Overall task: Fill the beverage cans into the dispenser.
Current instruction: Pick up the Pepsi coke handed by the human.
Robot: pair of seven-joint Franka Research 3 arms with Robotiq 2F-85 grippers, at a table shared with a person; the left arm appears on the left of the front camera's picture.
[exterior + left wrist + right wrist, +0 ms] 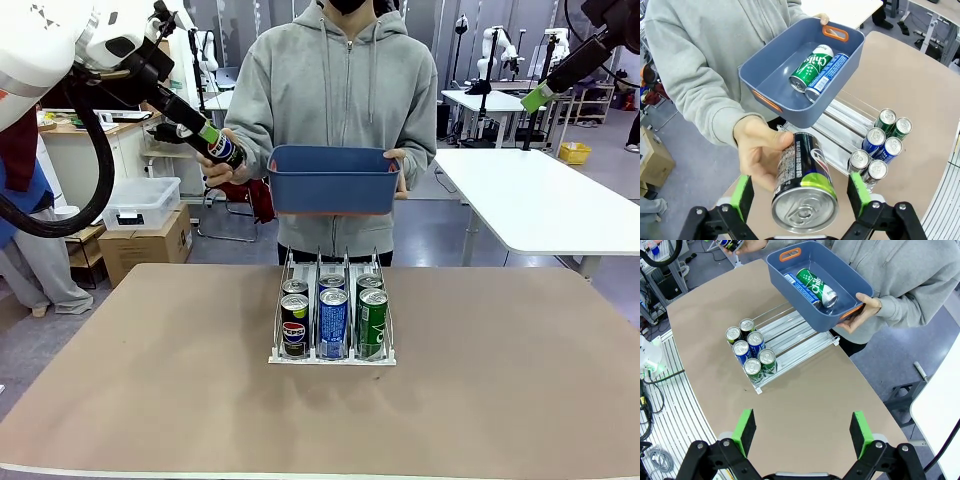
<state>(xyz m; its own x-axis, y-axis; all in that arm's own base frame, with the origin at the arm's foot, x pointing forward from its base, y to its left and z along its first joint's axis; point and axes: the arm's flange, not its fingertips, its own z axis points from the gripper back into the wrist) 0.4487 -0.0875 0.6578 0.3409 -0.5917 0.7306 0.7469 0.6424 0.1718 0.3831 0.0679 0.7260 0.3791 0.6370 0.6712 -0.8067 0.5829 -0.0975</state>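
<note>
Between our left gripper's [800, 194] wide-open fingers we see a black Pepsi can [802, 175], held by the person's hand [760, 155], clear of both pads. Our right gripper [802, 432] hangs open and empty above the table [805, 390]. Six cans [333, 315] stand in the dispenser [330, 359] mid-table.

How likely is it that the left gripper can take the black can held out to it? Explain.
Probably yes: the left gripper is open, the black can sits between its pads, and the person's hand holds it farther up.
</note>
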